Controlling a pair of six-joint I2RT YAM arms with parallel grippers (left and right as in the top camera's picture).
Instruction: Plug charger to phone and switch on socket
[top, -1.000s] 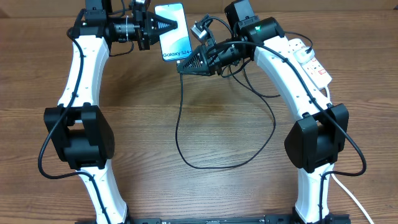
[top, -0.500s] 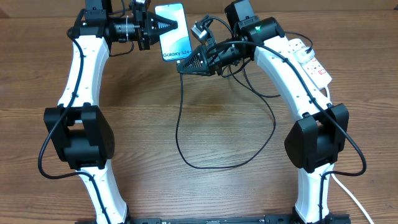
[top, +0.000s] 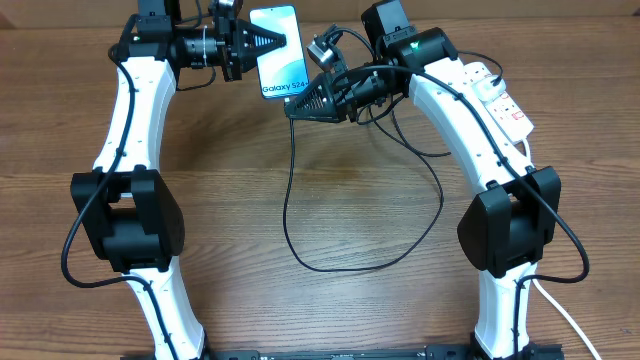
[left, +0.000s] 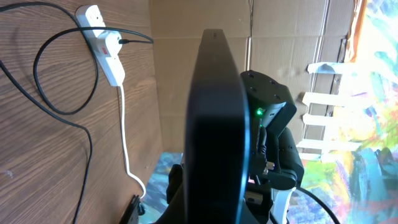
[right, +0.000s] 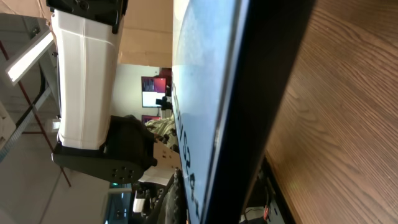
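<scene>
The phone (top: 280, 45), with a light-blue screen and "Galaxy S24" text, is held above the table's far edge. My left gripper (top: 262, 42) is shut on its left long edge. The left wrist view shows the phone's dark edge (left: 217, 124) close up. My right gripper (top: 296, 100) is at the phone's lower end, shut where the charger's black cable (top: 285, 210) comes out. The connector tip is hidden. The middle of the right wrist view is taken up by the phone (right: 205, 93). The cable loops over the table to the white socket (top: 503, 100), which also shows in the left wrist view (left: 104, 45).
The black cable lies in a wide loop mid-table (top: 340, 268). The socket's thick white cord (left: 124, 130) runs toward the front, under the right arm, and shows at the front right. Both arm bases stand at the front edge.
</scene>
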